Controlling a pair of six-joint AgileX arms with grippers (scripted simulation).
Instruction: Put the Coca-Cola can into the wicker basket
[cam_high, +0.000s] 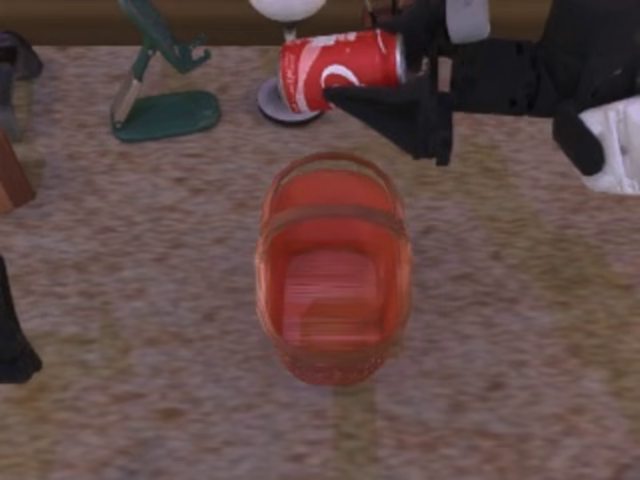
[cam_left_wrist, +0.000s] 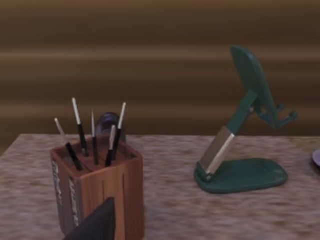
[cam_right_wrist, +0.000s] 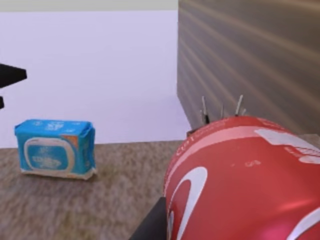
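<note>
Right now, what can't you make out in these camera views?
- Left gripper: left wrist view's edge cuts it off; fingers only partly seen.
- Coca-Cola can: right wrist view shows only part, edges cropping it.
- Wicker basket: absent from both wrist views.
- White object: top view's edge crops it.

Green phone stand (cam_high: 165, 105): far side of table (cam_high: 520, 340), left of centre; flat oval base, tilted cradle on a silver arm.
Wooden utensil block (cam_left_wrist: 102, 187): holds five dark-handled tools, tips up.
White round object on grey disc base (cam_high: 283, 103): far edge, partly hidden.
Blue wipes pack (cam_right_wrist: 55, 148): lying on the tabletop.
</note>
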